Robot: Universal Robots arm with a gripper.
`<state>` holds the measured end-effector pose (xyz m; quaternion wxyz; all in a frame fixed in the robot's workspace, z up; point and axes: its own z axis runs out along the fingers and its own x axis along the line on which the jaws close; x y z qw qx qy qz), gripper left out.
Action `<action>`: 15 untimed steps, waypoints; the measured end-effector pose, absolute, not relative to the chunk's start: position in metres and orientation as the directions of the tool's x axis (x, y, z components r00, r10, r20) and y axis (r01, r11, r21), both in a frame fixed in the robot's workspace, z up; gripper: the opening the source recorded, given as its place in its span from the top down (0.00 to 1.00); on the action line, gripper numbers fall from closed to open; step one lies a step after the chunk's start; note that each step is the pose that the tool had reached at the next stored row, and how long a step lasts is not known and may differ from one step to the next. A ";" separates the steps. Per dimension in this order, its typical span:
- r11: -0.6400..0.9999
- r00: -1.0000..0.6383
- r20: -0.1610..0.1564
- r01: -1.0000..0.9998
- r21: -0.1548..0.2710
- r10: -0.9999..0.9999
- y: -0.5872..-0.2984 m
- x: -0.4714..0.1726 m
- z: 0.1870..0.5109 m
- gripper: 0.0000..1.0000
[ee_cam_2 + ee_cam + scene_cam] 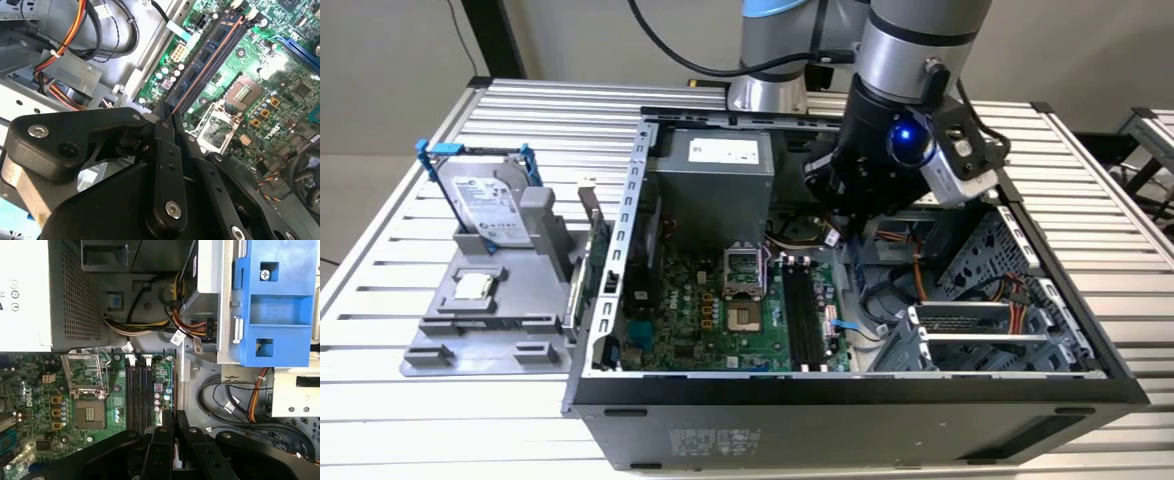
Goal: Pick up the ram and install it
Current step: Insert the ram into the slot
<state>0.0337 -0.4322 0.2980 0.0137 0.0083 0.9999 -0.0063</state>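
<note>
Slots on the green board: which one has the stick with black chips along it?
None: the ram is held in the gripper's fingers and only looks lined up with them. The slots look empty.

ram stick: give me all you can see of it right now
The ram is a long, thin, dark bluish board carrying a row of black chips, with a coppery lower edge. In the second wrist view it hangs on edge and only looks lined up with the motherboard's black slots beside the CPU socket. Its near end runs to the tips of the gripper, whose fingers look closed on it there.
</note>
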 end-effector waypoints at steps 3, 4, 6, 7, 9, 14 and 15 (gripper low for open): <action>1.000 -0.999 -0.028 0.017 -0.015 0.016 -0.432 0.034 0.293 1.00; 1.000 -0.999 -0.028 0.017 -0.016 0.016 -0.432 0.034 0.291 1.00; 1.000 -0.999 -0.028 0.017 -0.019 0.016 -0.432 0.034 0.287 1.00; 1.000 -0.999 -0.028 0.017 -0.021 0.016 -0.432 0.034 0.285 1.00; 1.000 -0.999 -0.028 0.017 -0.024 0.016 -0.431 0.034 0.282 1.00; 0.999 -0.999 -0.028 0.017 -0.029 0.016 -0.431 0.034 0.273 1.00; 0.999 -0.999 -0.028 0.017 -0.030 0.016 -0.431 0.034 0.271 1.00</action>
